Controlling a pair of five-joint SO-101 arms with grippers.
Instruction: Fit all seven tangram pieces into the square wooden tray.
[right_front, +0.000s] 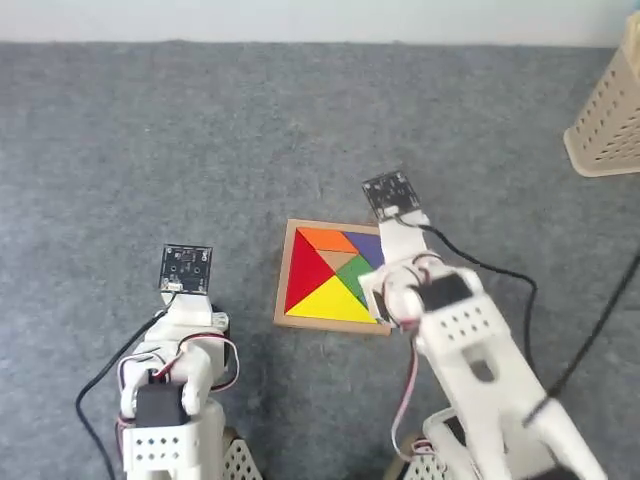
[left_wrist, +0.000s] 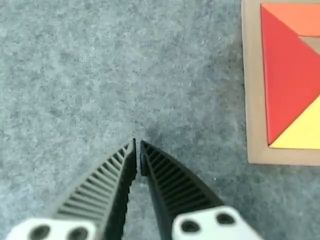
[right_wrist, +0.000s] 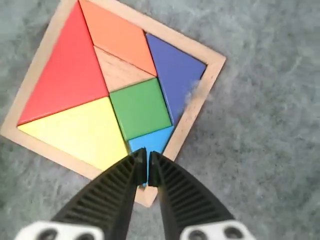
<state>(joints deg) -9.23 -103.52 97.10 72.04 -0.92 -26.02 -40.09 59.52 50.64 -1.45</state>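
Note:
The square wooden tray (right_wrist: 210, 75) lies on grey carpet, with seven pieces flat inside: red triangle (right_wrist: 65, 75), orange parallelogram (right_wrist: 117, 35), bare-wood triangle (right_wrist: 120, 72), green square (right_wrist: 140, 107), purple triangle (right_wrist: 172, 70), yellow triangle (right_wrist: 80, 132) and small blue triangle (right_wrist: 152, 140). My right gripper (right_wrist: 146, 159) is shut, its tips right over the blue triangle at the tray's corner. In the high view the right arm (right_front: 440, 300) covers the tray's (right_front: 282, 290) right side. My left gripper (left_wrist: 137, 146) is shut above bare carpet, left of the tray (left_wrist: 252, 100).
A beige slatted basket (right_front: 610, 110) stands at the far right edge. The left arm (right_front: 175, 370) sits near the front left. Black cables (right_front: 560, 340) trail on the carpet right of the right arm. Open carpet lies behind the tray.

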